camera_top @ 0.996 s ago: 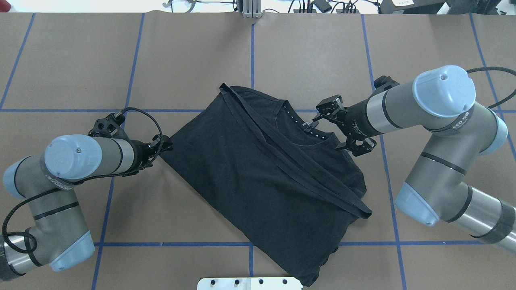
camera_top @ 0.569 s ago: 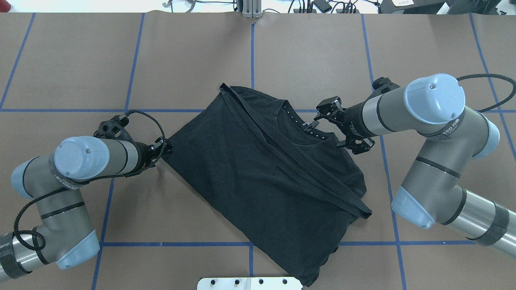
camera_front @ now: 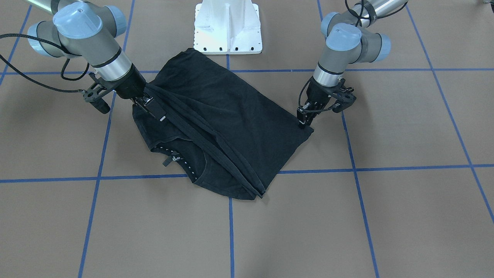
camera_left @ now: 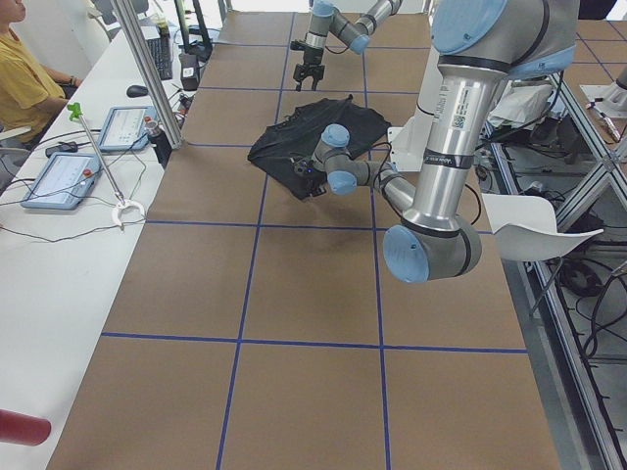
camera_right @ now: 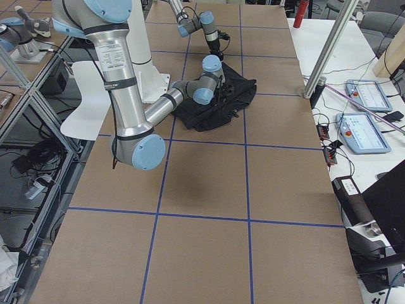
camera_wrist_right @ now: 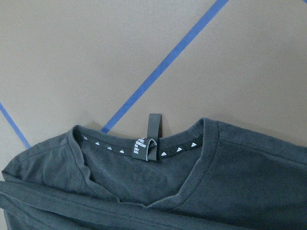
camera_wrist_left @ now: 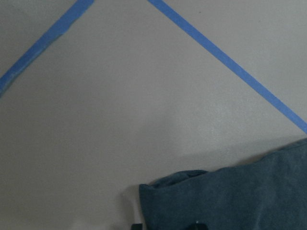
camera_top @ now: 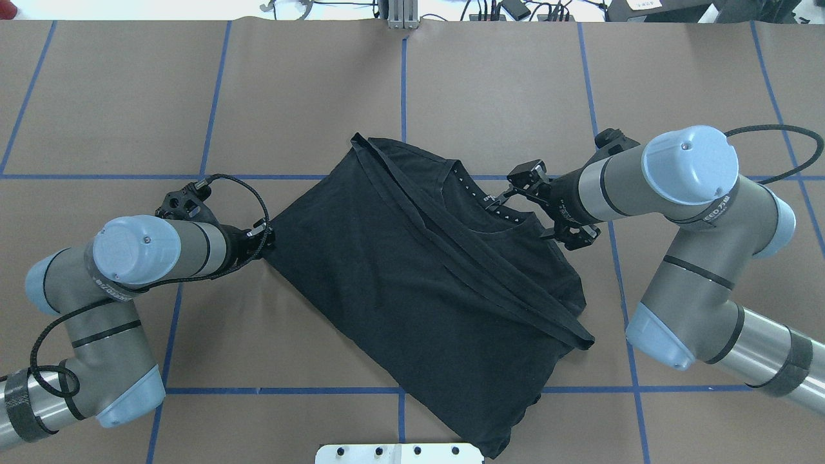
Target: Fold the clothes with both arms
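The black T-shirt (camera_top: 412,283) lies partly folded on the brown table, one side laid across it in a diagonal band and its dotted neck lining facing up. It also shows in the front view (camera_front: 231,112) and in the right wrist view (camera_wrist_right: 192,191). My left gripper (camera_top: 265,233) is low at the shirt's left corner (camera_front: 303,121). In the left wrist view its tips stand apart at that corner (camera_wrist_left: 166,225). My right gripper (camera_top: 519,190) hovers open above the shoulder by the collar (camera_front: 152,109) and holds nothing. The logo print is hidden.
The white pedestal base (camera_front: 227,27) stands at the robot's side, touching the shirt's hem. Blue tape lines (camera_top: 403,96) grid the table. A bench with tablets (camera_left: 59,176) and a seated person (camera_left: 24,83) runs along the far side.
Both arms' elbows have swung in toward the shirt. The grippers have hardly shifted. The shirt lies as before.
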Robot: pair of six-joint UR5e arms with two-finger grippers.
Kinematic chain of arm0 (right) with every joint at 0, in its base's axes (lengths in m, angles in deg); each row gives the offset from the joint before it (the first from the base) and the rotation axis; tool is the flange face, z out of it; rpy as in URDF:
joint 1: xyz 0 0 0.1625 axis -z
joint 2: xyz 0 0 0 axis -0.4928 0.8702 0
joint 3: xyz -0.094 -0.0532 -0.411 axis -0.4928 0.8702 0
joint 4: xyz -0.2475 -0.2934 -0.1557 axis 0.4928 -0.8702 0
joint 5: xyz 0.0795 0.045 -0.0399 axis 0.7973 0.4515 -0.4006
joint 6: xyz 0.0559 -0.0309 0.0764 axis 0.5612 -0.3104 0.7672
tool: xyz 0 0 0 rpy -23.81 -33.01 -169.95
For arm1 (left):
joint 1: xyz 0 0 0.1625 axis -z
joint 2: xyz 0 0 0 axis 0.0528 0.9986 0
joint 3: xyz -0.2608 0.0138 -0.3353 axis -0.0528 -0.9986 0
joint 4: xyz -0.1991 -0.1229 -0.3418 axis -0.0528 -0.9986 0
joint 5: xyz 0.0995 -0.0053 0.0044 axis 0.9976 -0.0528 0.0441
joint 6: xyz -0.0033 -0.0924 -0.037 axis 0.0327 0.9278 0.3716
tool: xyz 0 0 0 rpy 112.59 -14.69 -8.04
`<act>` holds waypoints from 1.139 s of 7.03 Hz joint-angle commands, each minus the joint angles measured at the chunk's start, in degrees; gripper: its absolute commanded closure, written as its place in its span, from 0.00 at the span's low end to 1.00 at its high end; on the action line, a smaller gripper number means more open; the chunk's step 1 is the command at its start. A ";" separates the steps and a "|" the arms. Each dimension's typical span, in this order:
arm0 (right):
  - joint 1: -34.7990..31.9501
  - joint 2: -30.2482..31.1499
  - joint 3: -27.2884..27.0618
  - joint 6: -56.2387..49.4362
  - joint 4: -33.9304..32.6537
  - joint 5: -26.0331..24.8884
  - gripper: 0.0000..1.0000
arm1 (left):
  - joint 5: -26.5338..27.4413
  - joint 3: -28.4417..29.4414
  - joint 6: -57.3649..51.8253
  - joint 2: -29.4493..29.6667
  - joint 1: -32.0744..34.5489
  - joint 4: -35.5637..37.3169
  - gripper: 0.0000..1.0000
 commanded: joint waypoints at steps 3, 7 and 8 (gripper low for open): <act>0.39 0.05 0.06 0.03 0.00 -0.34 0.00 | -0.07 0.57 -4.62 1.81 2.73 -0.11 1.00; 0.30 -0.03 -0.03 0.03 0.00 -0.69 0.00 | -0.16 24.31 -18.78 21.11 14.24 -12.43 1.00; 0.22 -0.12 -0.03 0.03 0.00 -0.69 0.00 | -0.07 34.66 -22.64 26.47 15.92 -21.64 1.00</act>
